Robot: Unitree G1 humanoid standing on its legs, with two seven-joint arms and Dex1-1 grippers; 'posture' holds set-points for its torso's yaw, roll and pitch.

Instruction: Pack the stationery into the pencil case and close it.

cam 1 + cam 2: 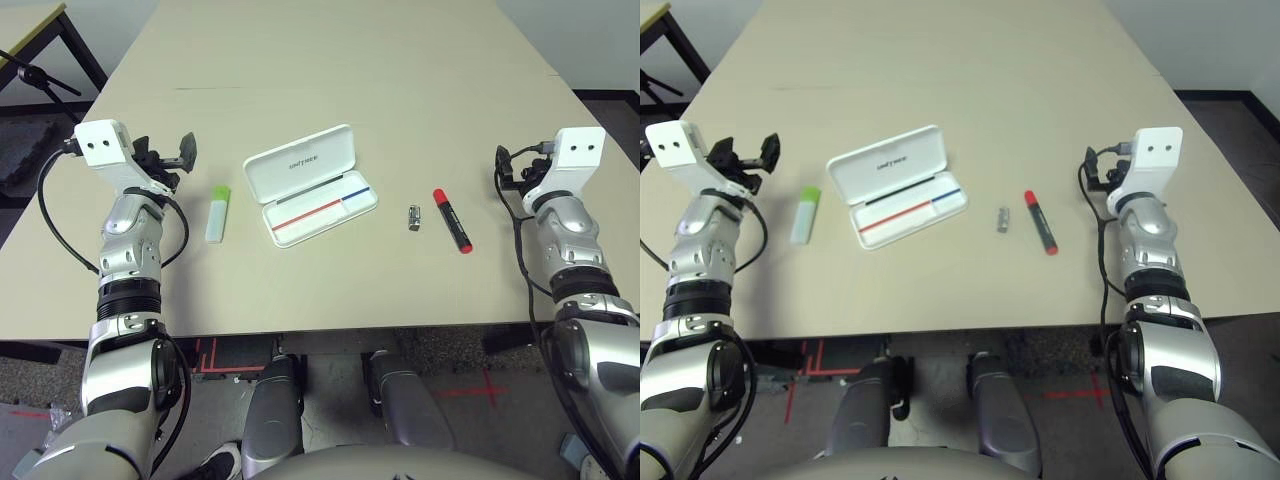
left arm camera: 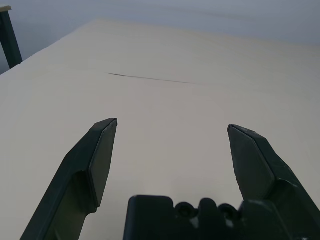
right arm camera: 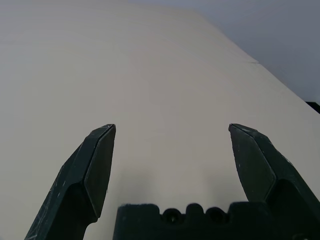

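The white pencil case (image 1: 310, 184) lies open at the table's middle, its lid folded back, a red-and-blue stripe inside. A white stick with a lime-green cap (image 1: 218, 213) lies to its left. To its right lie a tiny silver-black metal piece (image 1: 413, 217) and a red marker with a black barrel (image 1: 452, 219). My left gripper (image 1: 170, 158) hovers left of the green-capped stick, open and empty, as the left wrist view (image 2: 172, 125) confirms. My right gripper (image 1: 508, 172) hangs right of the marker; the right wrist view (image 3: 171, 128) has its fingers wide apart over bare table.
The beige table (image 1: 340, 70) stretches far back, with a thin seam line across it. A black stand (image 1: 40, 75) and another table's corner sit beyond the left edge. The front edge runs just below the items.
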